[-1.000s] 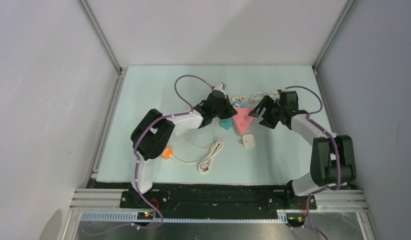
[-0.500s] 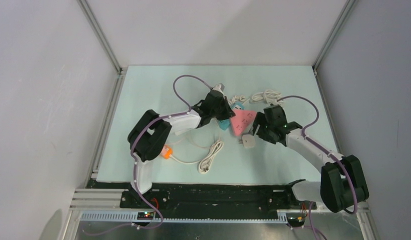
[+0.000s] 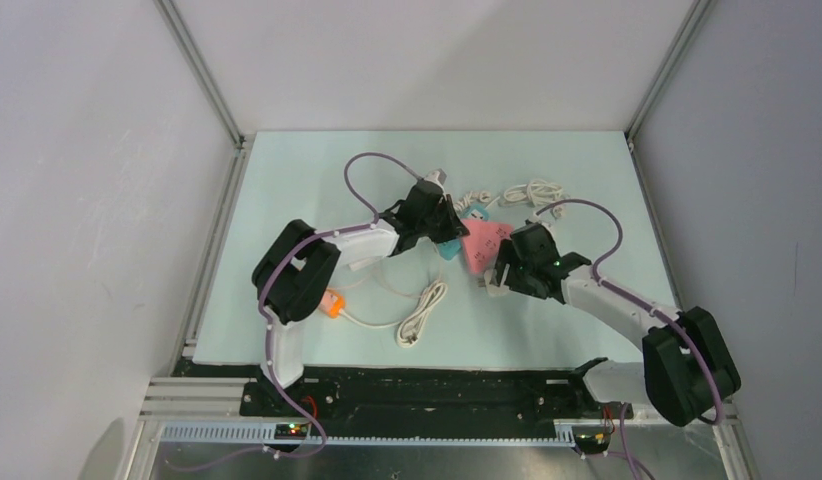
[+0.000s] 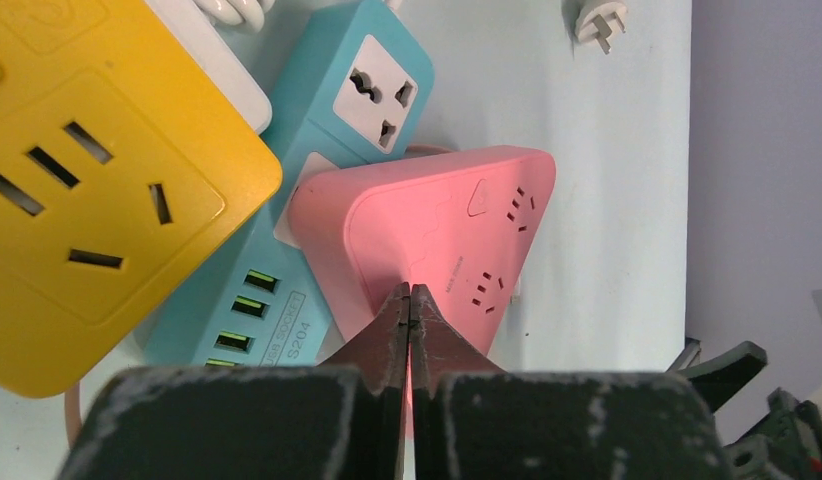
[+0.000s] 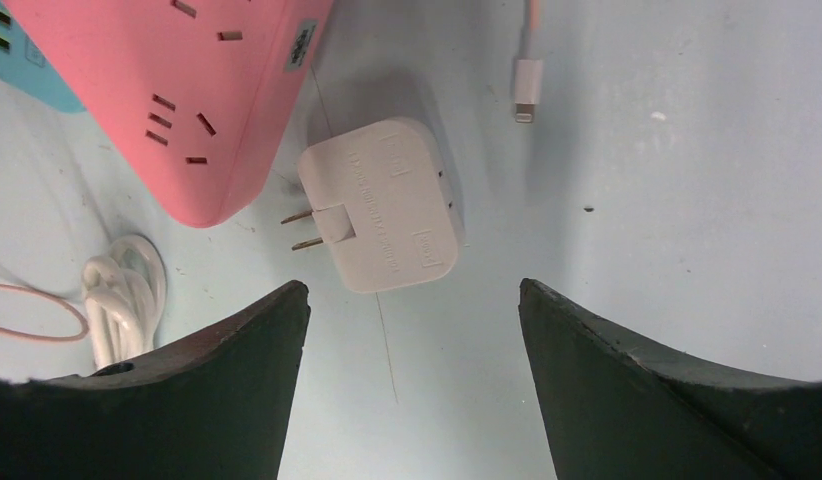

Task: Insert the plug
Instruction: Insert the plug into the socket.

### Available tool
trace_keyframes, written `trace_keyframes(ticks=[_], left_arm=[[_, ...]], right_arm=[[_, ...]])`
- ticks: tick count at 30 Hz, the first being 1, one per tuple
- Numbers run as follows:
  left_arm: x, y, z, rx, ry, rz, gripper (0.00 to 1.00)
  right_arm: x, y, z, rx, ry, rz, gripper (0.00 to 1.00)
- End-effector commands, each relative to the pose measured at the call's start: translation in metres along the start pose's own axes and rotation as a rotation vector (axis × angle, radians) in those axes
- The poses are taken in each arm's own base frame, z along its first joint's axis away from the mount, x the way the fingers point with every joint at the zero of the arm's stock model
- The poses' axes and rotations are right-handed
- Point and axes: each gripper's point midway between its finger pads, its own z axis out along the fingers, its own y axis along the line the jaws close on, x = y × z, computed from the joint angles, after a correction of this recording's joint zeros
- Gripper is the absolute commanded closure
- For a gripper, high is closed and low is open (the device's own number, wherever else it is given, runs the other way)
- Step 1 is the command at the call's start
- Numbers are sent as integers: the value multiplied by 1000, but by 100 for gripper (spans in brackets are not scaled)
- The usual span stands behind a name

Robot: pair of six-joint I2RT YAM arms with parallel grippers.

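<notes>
Right claw [image 5: 412, 300] gapes empty above the plug [image 5: 387, 205], not yet gripped; left claw [image 4: 409, 300], pinched tight on nothing, sits over the strip [image 4: 427, 220]. Insertion is left.

The plug [image 5: 380, 205] is white with 2 dark pins. At 11 o'clock from it is the pink power strip [image 5: 202, 90], which has dark slots. The blue-green power strip [image 4: 362, 110] has a white socket face and green ports. The yellow socket block [image 4: 97, 190] has dark slots. The counter [image 3: 287, 180] is pale green. The right end effector [image 5: 412, 295] has black fingers [image 5: 237, 370]. The left arm [image 3: 362, 243] and right arm [image 3: 612, 300] are white and black, with purple cables [image 3: 362, 165]. A small orange thing [image 3: 334, 304] is at 9 o'clock from a white cord [image 3: 421, 314].
</notes>
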Motion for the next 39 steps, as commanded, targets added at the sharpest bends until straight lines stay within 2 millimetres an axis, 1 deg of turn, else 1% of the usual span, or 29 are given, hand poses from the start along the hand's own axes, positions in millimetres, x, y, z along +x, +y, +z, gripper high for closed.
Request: trace_keyframes(ticks=[1, 4, 6, 9, 10, 11, 14, 15, 16, 17, 18, 19, 20, 21, 22, 24, 26, 28, 29, 30, 31, 32, 33, 34, 35, 36, 37, 38, 39], left_arm=[[38, 67, 2, -204, 109, -22, 100], [28, 55, -3, -174, 84, -14, 95], [19, 42, -7, -139, 66, -4, 87], [4, 21, -17, -85, 32, 14, 70], [-4, 11, -24, -62, 12, 26, 67], [-13, 1, -32, -38, -11, 36, 61], [-30, -19, -52, 6, -63, 79, 49], [-39, -29, -63, 30, -91, 100, 44], [-42, -33, -68, 37, -101, 109, 39], [-48, -41, -79, 56, -123, 132, 36], [-52, -43, -84, 63, -136, 144, 29], [-56, -48, -94, 76, -155, 167, 26], [-60, -49, -100, 79, -168, 176, 20], [-62, -50, -110, 84, -185, 192, 16], [-66, -48, -115, 80, -202, 193, 9], [-73, -45, -131, 74, -237, 198, 2], [-79, -39, -145, 66, -267, 203, 1], [-88, -38, -167, 68, -320, 209, 0], [-86, -30, -170, 46, -325, 211, 0], [-92, -30, -183, 48, -358, 212, 0], [-91, -19, -187, 16, -368, 212, 0], [-95, -20, -200, 13, -400, 215, 0], [-95, -7, -204, -31, -414, 216, 0], [-99, -7, -217, -37, -445, 230, 0], [-98, 6, -220, -84, -452, 226, 0], [-100, 7, -231, -96, -477, 241, 0], [-99, 20, -235, -145, -483, 239, 0], [-102, 24, -246, -168, -514, 249, 0], [-100, 34, -249, -199, -513, 251, 0]], right_arm=[[-2, 1, 13, 36, -35, -62, 18], [-1, 6, 20, 26, -26, -101, 15], [-3, 13, 22, 8, -30, -122, 15], [-3, 21, 21, -6, -25, -146, 14], [-3, 24, 21, -7, -24, -153, 14], [-4, 24, 20, -3, -30, -152, 14], [-4, 26, 13, -4, -38, -148, 14], [-4, 26, 12, -4, -42, -141, 14], [-5, 27, 8, -9, -48, -134, 14], [-8, 29, 3, -19, -58, -129, 14], [-8, 29, 1, -21, -59, -126, 14], [-10, 30, -4, -32, -70, -122, 14], [-10, 31, -6, -36, -72, -124, 14], [-12, 32, -9, -47, -77, -123, 14], [-12, 32, -10, -48, -78, -125, 14], [-13, 30, -11, -45, -81, -126, 14], [-13, 30, -9, -41, -79, -136, 14], [-11, 29, -7, -36, -72, -144, 14], [-10, 28, -6, -32, -66, -148, 14], [-9, 29, -5, -34, -62, -158, 14], [-7, 28, -2, -31, -52, -169, 14], [-7, 28, -1, -33, -47, -175, 14], [-5, 27, 1, -25, -36, -179, 14], [-3, 27, 4, -21, -27, -185, 14], [-3, 27, 5, -18, -23, -185, 14], [-2, 27, 6, -16, -19, -184, 14], [-2, 28, 6, -21, -19, -184, 14], [-3, 32, 4, -33, -24, -185, 14], [-4, 34, 3, -41, -30, -184, 14]])
